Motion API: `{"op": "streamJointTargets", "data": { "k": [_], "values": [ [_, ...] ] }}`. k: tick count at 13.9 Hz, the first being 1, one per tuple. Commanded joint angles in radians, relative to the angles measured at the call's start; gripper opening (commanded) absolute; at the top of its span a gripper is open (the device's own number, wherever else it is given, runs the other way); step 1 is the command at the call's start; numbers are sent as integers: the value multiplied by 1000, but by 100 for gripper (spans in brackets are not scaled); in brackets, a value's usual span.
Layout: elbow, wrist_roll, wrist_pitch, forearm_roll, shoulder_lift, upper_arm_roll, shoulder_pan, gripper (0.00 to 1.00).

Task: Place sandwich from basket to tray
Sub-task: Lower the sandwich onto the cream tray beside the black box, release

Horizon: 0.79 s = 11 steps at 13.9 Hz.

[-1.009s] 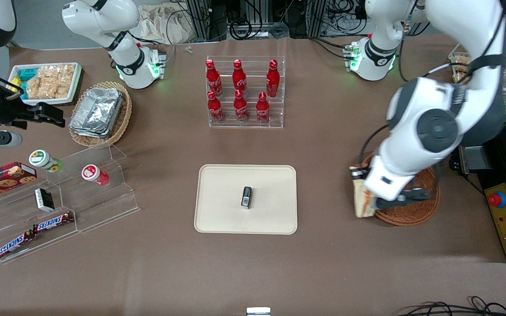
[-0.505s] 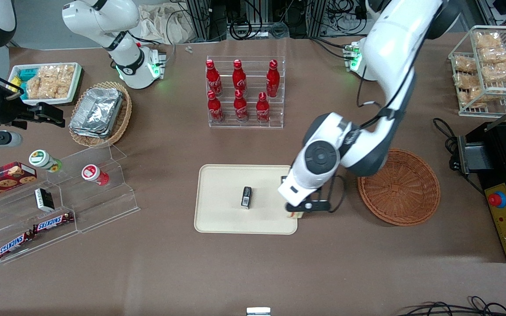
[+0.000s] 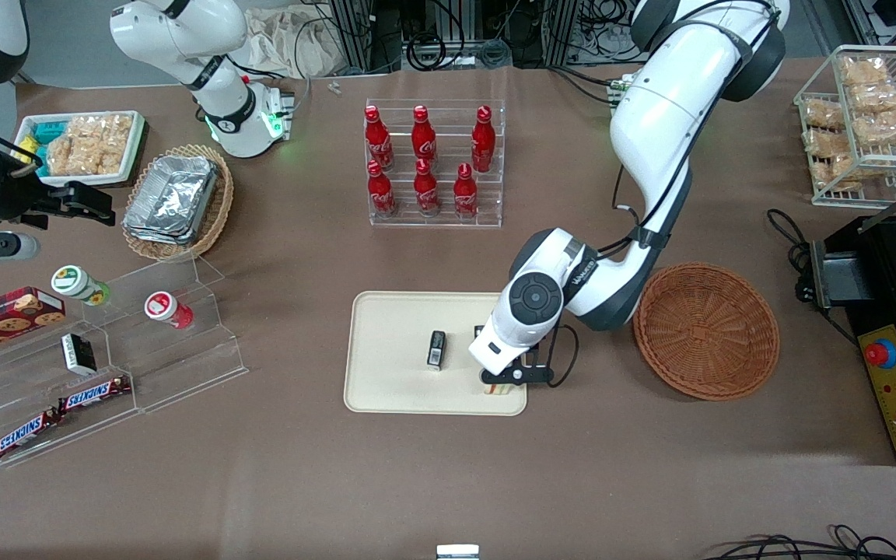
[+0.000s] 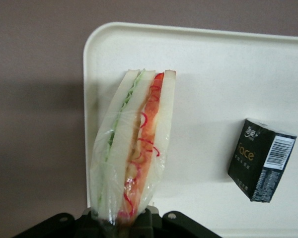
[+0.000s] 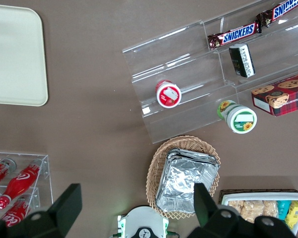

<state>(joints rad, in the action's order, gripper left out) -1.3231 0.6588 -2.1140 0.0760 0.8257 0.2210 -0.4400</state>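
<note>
Gripper point(image 3: 504, 379) moved from basket point(image 3: 706, 331) over tray point(image 3: 393, 365) (fingers pinching sandwich point(image 4: 133, 148)).

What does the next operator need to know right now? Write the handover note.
Gripper: shut on the sandwich, over the tray's corner nearest the basket.
Sandwich: out of the basket, wrapped, held edge-up above the tray; whether it touches the tray cannot be told.
Small black packet: lies on the tray beside the gripper, apart from the sandwich.
Done: pick and carry.
Left: set down, release, retreat.

Overhead front camera; wrist cameras downward, tray point(image 3: 401, 389) shared.
</note>
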Motion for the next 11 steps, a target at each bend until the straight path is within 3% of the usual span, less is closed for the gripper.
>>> {"op": "streamJointTargets", "data": {
  "k": [1, 2, 3, 11],
  "values": [
    [42, 33, -17, 10, 38, -11, -19, 36],
    [42, 31, -24, 11, 39, -11, -19, 92],
    [41, 30, -30, 11, 38, -11, -19, 99],
    [15, 28, -11, 11, -75, -14, 27, 99]
  ]
}}
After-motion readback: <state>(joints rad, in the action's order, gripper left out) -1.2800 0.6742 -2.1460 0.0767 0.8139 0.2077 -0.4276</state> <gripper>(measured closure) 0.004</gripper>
